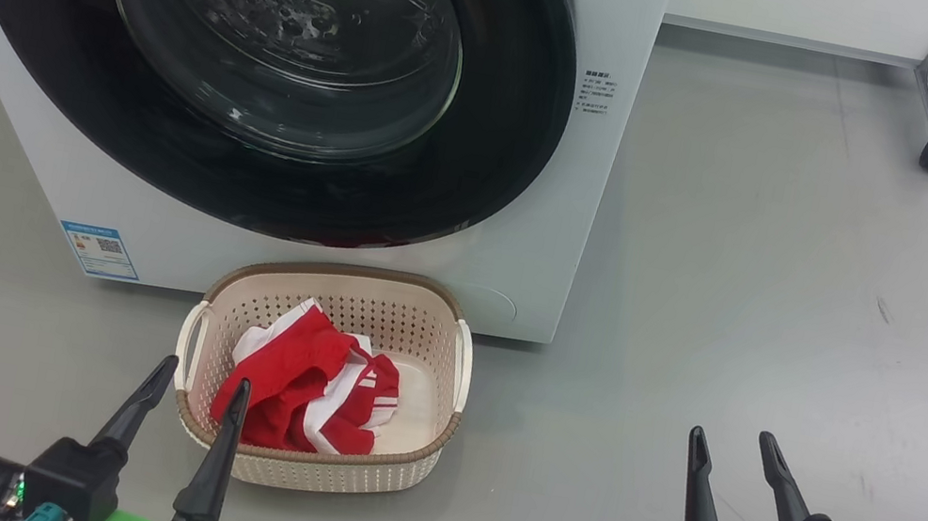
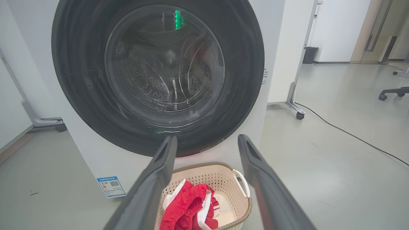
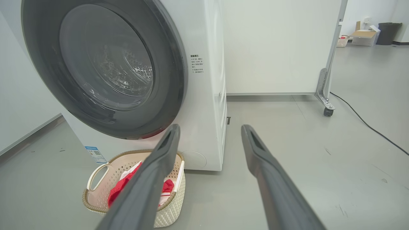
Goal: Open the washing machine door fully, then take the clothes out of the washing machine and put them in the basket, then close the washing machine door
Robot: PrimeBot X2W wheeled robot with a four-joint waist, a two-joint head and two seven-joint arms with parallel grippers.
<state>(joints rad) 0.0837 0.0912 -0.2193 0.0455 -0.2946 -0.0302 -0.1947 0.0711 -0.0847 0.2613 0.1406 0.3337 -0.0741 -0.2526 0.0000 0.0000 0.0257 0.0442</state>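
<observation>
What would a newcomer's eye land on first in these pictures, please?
The big glossy black washing machine door dominates the upper left of the head view, and it is closed. Below it, on the grey floor, the red clothes lie bright in the cream basket. The left gripper and right gripper stand open and empty at the lower left and lower right.
</observation>
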